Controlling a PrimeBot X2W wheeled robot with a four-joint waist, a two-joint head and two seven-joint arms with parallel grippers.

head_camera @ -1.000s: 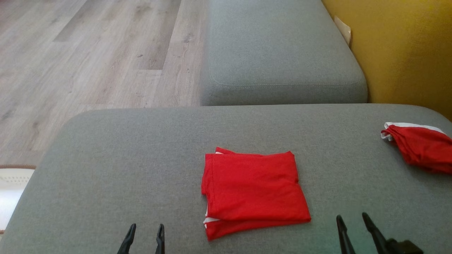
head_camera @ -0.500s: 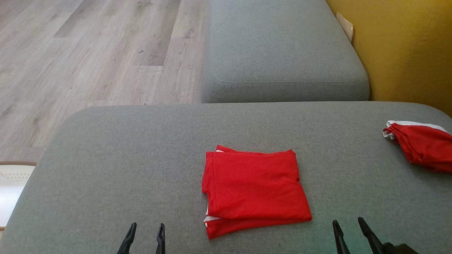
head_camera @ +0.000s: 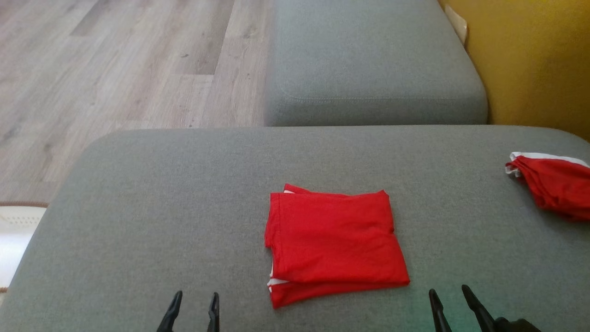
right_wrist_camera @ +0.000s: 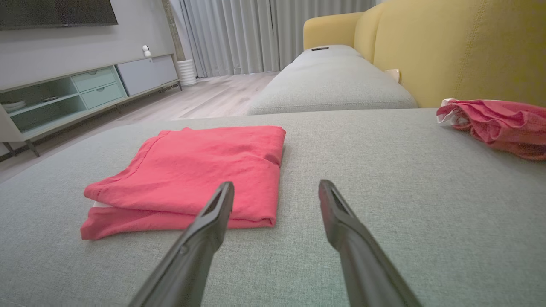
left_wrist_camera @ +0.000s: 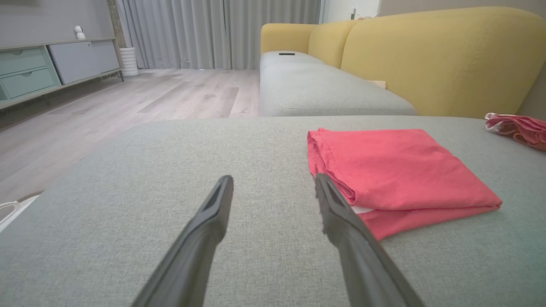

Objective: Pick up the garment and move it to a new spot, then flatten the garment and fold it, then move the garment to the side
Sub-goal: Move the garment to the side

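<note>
Folded red cloth garment (head_camera: 334, 242), centred on grey fabric sofa cushion (head_camera: 161, 207); left hand (head_camera: 197, 295) and right hand (head_camera: 448, 289) released, empty, flanking its near edge; sideways move likely wants both hands pinching every layer together, keeping the fold intact.

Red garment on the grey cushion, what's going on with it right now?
The red garment lies folded into a rectangle in the middle of the grey cushion, and nothing is holding it. The left gripper and right gripper are open, one to each side of its near edge, apart from it. A second, crumpled red garment sits at the cushion's right edge. Moving the folded one aside is not yet done.
</note>
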